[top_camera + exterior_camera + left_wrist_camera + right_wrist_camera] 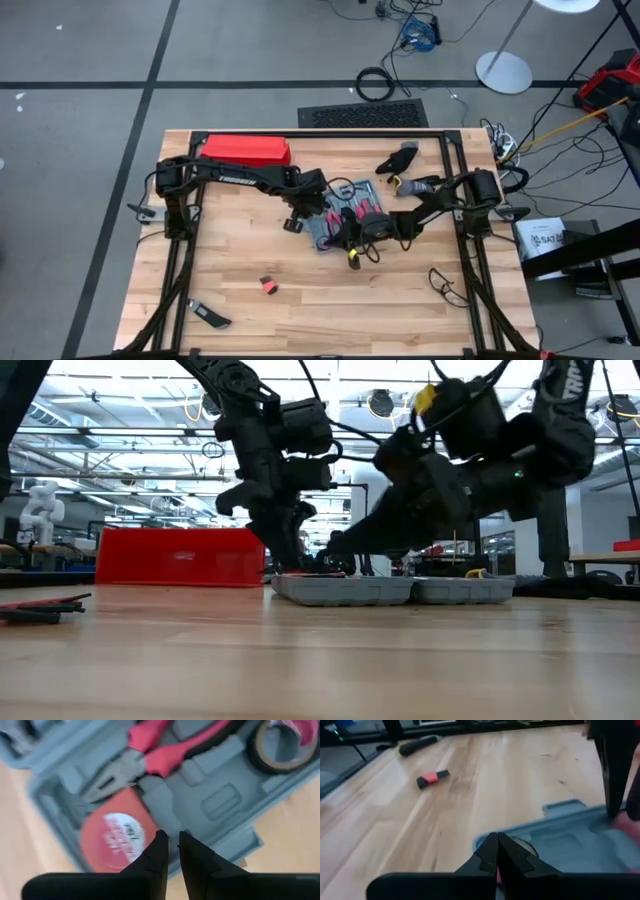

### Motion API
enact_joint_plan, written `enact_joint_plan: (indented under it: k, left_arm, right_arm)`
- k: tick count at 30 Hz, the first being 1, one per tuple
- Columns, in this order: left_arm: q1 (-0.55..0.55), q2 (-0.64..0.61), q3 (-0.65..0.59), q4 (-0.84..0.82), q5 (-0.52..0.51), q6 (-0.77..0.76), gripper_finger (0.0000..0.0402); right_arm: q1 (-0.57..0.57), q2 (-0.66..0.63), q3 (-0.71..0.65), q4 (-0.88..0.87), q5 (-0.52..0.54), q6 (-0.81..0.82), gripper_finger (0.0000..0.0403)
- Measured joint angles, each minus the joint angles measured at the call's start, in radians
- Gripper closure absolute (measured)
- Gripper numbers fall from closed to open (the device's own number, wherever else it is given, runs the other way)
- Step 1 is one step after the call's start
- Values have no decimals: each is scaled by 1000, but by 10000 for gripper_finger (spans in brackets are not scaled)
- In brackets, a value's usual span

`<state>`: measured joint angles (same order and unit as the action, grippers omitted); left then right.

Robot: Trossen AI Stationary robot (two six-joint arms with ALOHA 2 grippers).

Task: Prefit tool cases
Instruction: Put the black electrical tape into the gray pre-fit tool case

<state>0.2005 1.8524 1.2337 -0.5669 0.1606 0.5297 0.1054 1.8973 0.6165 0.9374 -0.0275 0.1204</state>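
One tool case (348, 212) lying open and flat near table centre, long axis running diagonally across the boards. Left gripper (170, 851) narrowly parted, empty, poised over the red tape measure (116, 836) seated in a grey recess. Right gripper (497, 851) pressed together, empty, at the case's near edge. Case directly beneath both.

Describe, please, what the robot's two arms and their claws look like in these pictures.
Both arms are dark, nearly black, jointed tube segments. The left arm carries white lettering along its link; the right arm shows a yellow patch near its wrist, and black cables trail by its base. The left claw has two slim, black, tapering fingers; the right claw looks the same.
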Motion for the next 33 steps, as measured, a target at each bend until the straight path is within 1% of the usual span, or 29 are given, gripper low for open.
enact_joint_plan:
  k: [5, 9, 14, 19, 23, 27, 29, 31, 33]
  left_arm:
    - [-1, 0, -7, 9, 13, 1, 354]
    - [0, 0, -7, 8, 12, 1, 354]
    - [-1, 0, -7, 1, 13, 5, 354]
    - [-1, 0, -7, 2, 12, 4, 354]
    - [-2, 0, -7, 4, 12, 4, 354]
    - [-2, 0, -6, 2, 12, 3, 354]
    - [-4, 0, -6, -4, 12, 3, 354]
    - [-5, 0, -6, -1, 12, 3, 354]
    - [-5, 0, -6, -1, 12, 2, 354]
  right_arm:
    - [-28, 67, 50, -64, -75, 48, 403]
    - [-42, 66, 59, -50, -111, 71, 403]
    - [-38, 4, 75, -81, -103, 51, 403]
    - [-46, 38, 97, -202, -78, 42, 403]
    - [-47, 51, 99, -197, -74, 41, 403]
    - [-47, -3, 112, -211, -74, 18, 403]
    - [-47, -18, 128, -237, -41, -9, 403]
    - [-47, -5, 126, -288, -30, -16, 403]
    - [-47, 20, 124, -296, -31, -6, 403]
